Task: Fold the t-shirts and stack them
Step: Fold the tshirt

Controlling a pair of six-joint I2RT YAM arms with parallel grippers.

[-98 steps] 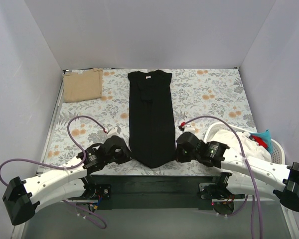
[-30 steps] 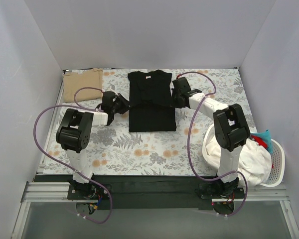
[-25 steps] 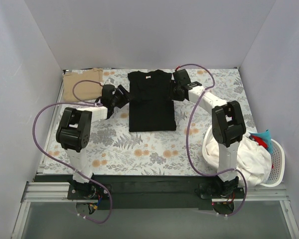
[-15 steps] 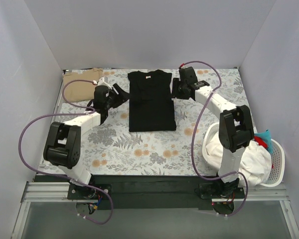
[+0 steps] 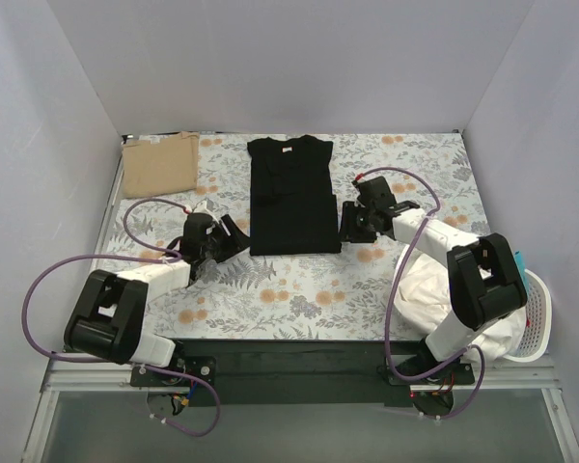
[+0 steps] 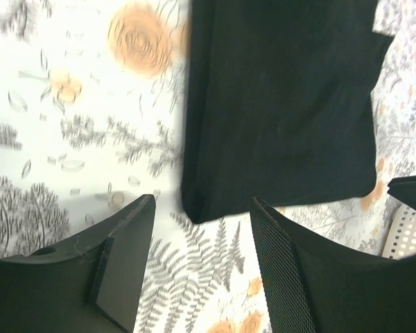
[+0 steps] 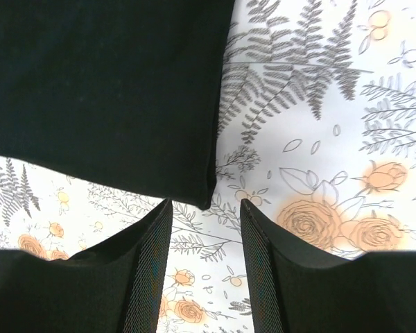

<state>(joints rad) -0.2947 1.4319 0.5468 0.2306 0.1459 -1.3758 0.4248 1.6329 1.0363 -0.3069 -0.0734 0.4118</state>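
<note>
The black t-shirt [image 5: 289,198] lies with about its near third folded up on the floral cloth, its white label [image 5: 286,149] at the far end. The tan t-shirt [image 5: 160,164] lies folded at the far left corner. My left gripper [image 5: 234,236] stands open beside the black shirt's near left corner. My right gripper [image 5: 348,223] stands open beside its near right corner. The left wrist view shows the black t-shirt [image 6: 277,104] with one corner just ahead of the open left gripper [image 6: 202,208]. In the right wrist view a corner of the black t-shirt [image 7: 104,90] lies just ahead of the open right gripper [image 7: 206,205]. Neither holds anything.
A grey-and-orange floral cloth [image 5: 415,174] covers the table. A white basket [image 5: 541,311] with white fabric [image 5: 434,289] and a teal item stands at the near right, next to the right arm. White walls close off three sides.
About the near third of the long black shirt was folded up over its middle. Both grippers then opened, let go, and drew back toward me to the shirt's near corners.
</note>
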